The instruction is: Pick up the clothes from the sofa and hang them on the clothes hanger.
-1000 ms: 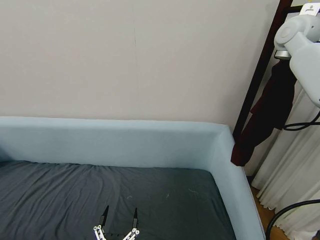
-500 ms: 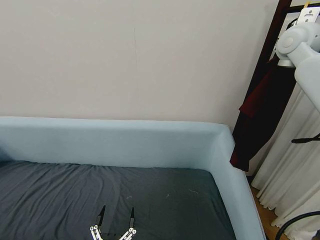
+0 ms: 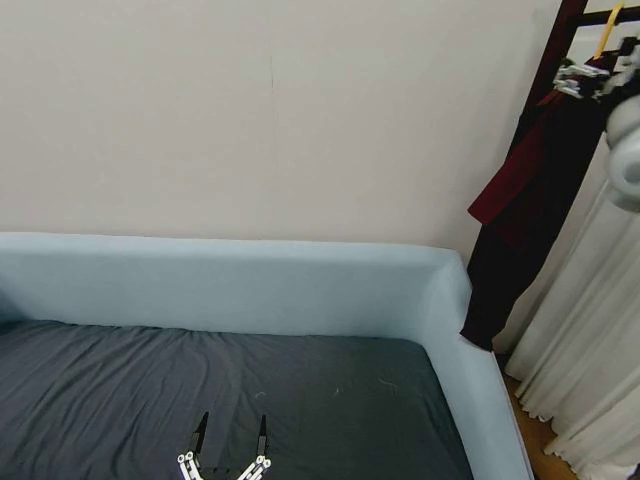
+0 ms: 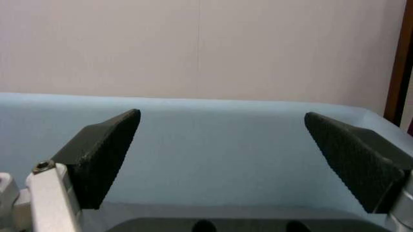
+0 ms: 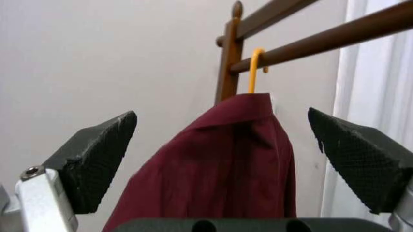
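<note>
the dark red shirt (image 5: 219, 169) hangs from a yellow hanger (image 5: 254, 67) hooked over the wooden rail (image 5: 335, 35), beside the end of the sofa (image 3: 250, 285). the right gripper (image 5: 221, 116) faces it, fingers spread wide, holding nothing. the left gripper (image 3: 231, 425) hovers low over the sofa, fingers apart.

Home: sofa (image 3: 250, 285), curtains (image 3: 585, 340), clothes rack (image 5: 322, 42).

Your left gripper (image 4: 223, 115) carries two black, wedge-shaped fingers (image 4: 103, 152) with a finely knurled face, each fixed to a white metal link (image 4: 48, 203) by a small dark screw (image 4: 43, 166) (the right gripper (image 5: 223, 115) is built alike). From the head you see the right arm's pale grey rounded shell (image 3: 627, 150).
</note>
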Controlling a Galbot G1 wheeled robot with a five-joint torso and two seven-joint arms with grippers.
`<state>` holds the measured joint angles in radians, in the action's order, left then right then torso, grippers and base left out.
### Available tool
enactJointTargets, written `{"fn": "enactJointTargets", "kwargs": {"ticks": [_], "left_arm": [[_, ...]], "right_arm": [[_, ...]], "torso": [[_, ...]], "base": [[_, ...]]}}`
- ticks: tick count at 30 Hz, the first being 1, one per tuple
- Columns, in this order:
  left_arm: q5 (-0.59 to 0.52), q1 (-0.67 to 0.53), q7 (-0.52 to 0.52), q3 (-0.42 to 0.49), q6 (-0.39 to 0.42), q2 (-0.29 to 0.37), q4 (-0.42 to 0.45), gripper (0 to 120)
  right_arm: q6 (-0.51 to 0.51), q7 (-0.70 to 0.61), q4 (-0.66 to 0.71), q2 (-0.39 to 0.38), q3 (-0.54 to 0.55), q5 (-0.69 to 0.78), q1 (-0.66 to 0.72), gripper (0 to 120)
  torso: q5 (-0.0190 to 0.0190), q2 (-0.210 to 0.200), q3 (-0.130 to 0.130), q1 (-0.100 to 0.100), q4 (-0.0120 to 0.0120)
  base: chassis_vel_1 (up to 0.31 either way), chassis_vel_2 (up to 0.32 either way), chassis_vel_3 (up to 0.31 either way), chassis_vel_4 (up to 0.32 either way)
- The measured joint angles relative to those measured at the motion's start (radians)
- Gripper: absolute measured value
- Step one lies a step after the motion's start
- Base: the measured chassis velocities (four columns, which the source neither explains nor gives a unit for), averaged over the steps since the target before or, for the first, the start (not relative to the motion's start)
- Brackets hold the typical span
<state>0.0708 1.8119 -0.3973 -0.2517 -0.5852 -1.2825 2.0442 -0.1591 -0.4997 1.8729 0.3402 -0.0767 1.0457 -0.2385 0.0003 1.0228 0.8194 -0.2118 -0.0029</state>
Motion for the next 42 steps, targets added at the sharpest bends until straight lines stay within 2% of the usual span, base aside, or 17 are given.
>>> {"fn": "enactJointTargets", "kwargs": {"ticks": [2, 3, 5, 8, 9, 11, 12, 14, 15, 18, 19, 21, 24, 25, 29, 35, 42], "left_arm": [[-0.006, 0.0, 0.006, -0.001, -0.001, -0.004, 0.001, 100], [-0.007, 0.002, 0.009, -0.003, -0.003, -0.007, 0.004, 100], [-0.007, 0.006, 0.009, -0.008, -0.006, -0.01, 0.007, 100], [0.001, 0.028, 0.009, -0.044, -0.026, -0.039, 0.02, 100], [0.001, 0.031, 0.009, -0.052, -0.03, -0.042, 0.025, 100], [0.002, 0.032, 0.009, -0.054, -0.03, -0.042, 0.026, 100], [0.002, 0.033, 0.009, -0.065, -0.032, -0.038, 0.028, 100], [0.001, 0.033, 0.01, -0.072, -0.033, -0.033, 0.027, 100], [0.001, 0.033, 0.01, -0.072, -0.033, -0.033, 0.027, 100], [-0.01, 0.034, 0.007, -0.085, -0.037, -0.028, 0.022, 100], [-0.01, 0.034, 0.007, -0.085, -0.037, -0.028, 0.022, 100], [-0.016, 0.035, 0.006, -0.092, -0.038, -0.028, 0.022, 100], [-0.025, 0.042, 0.0, -0.11, -0.036, -0.027, 0.033, 100], [-0.025, 0.042, 0.0, -0.11, -0.036, -0.027, 0.033, 100], [-0.027, 0.075, 0.009, -0.133, -0.047, -0.018, 0.055, 100], [-0.024, 0.122, 0.019, -0.157, -0.068, -0.012, 0.07, 100], [-0.047, 0.147, 0.029, -0.174, -0.07, -0.003, 0.064, 100]], "right_arm": [[0.032, 0.017, 0.088, -0.039, -0.081, 0.0, -0.144, 100], [0.039, 0.022, 0.125, -0.041, -0.141, 0.0, -0.232, 100], [0.04, 0.023, 0.142, -0.037, -0.174, -0.003, -0.277, 100], [0.047, 0.05, 0.199, 0.017, -0.341, -0.062, -0.492, 100], [0.057, 0.066, 0.221, 0.06, -0.453, -0.103, -0.627, 100], [0.059, 0.071, 0.229, 0.074, -0.483, -0.113, -0.671, 100], [0.064, 0.088, 0.266, 0.159, -0.623, -0.16, -0.898, 100], [0.068, 0.1, 0.295, 0.22, -0.703, -0.201, -1.043, 100], [0.068, 0.1, 0.295, 0.22, -0.703, -0.201, -1.043, 100], [0.147, 0.186, 0.363, 0.377, -0.814, -0.35, -1.362, 100], [0.147, 0.186, 0.363, 0.377, -0.814, -0.35, -1.362, 100], [0.174, 0.213, 0.386, 0.447, -0.82, -0.395, -1.436, 100], [0.213, 0.274, 0.437, 0.616, -0.787, -0.473, -1.552, 100], [0.213, 0.274, 0.437, 0.616, -0.787, -0.473, -1.552, 100], [0.271, 0.339, 0.472, 0.76, -0.683, -0.613, -1.654, 100], [0.368, 0.385, 0.429, 0.876, -0.603, -0.799, -1.71, 100], [0.466, 0.403, 0.398, 0.913, -0.586, -0.877, -1.762, 100]], "torso": [[-0.0025, 0.0, 0.0, 0.0, 0.0011], [-0.0019, 0.0, 0.0, 0.0, 0.0019], [-0.0011, 0.0, 0.0, 0.0, 0.002], [-0.0018, 0.0, 0.0, 0.0, 0.0032], [-0.002, 0.0, 0.0, 0.0, 0.003], [-0.0018, 0.0, 0.0, 0.0, 0.0027], [-0.0003, 0.0, 0.0, 0.0, 0.0014], [-0.0005, 0.0, 0.0, 0.0, 0.0013], [-0.0005, 0.0, 0.0, 0.0, 0.0013], [-0.0016, 0.0, 0.0, 0.0, 0.0014], [-0.0016, 0.0, 0.0, 0.0, 0.0014], [-0.0016, 0.0, 0.0, 0.0, 0.0016], [-0.0012, 0.0, 0.0, 0.0, 0.0016], [-0.0012, 0.0, 0.0, 0.0, 0.0016], [-0.0017, 0.0, 0.0, 0.0, 0.0016], [-0.0013, 0.0, 0.0, 0.0, 0.002], [-0.0014, 0.0, 0.0, 0.0, 0.0017]], "base": [[0.0, 0.0, 0.0, 0.0], [0.0, 0.0, 0.0, 0.0], [0.0, 0.0, 0.0, 0.0], [0.0, 0.0, 0.0, 0.0], [0.0, 0.0, 0.0, 0.0], [0.0, 0.0, 0.0, 0.0], [0.0, 0.0, 0.0, 0.0], [0.0, 0.0, 0.0, 0.0], [0.0, 0.0, 0.0, 0.0], [0.0, 0.0, 0.0, 0.0], [0.0, 0.0, 0.0, 0.0], [0.0, 0.0, 0.0, 0.0], [0.0, 0.0, 0.0, 0.0], [0.0, 0.0, 0.0, 0.0], [0.0, 0.0, 0.0, 0.0], [0.0, 0.0, 0.0, 0.0], [0.0, 0.0, 0.0, 0.0]]}}
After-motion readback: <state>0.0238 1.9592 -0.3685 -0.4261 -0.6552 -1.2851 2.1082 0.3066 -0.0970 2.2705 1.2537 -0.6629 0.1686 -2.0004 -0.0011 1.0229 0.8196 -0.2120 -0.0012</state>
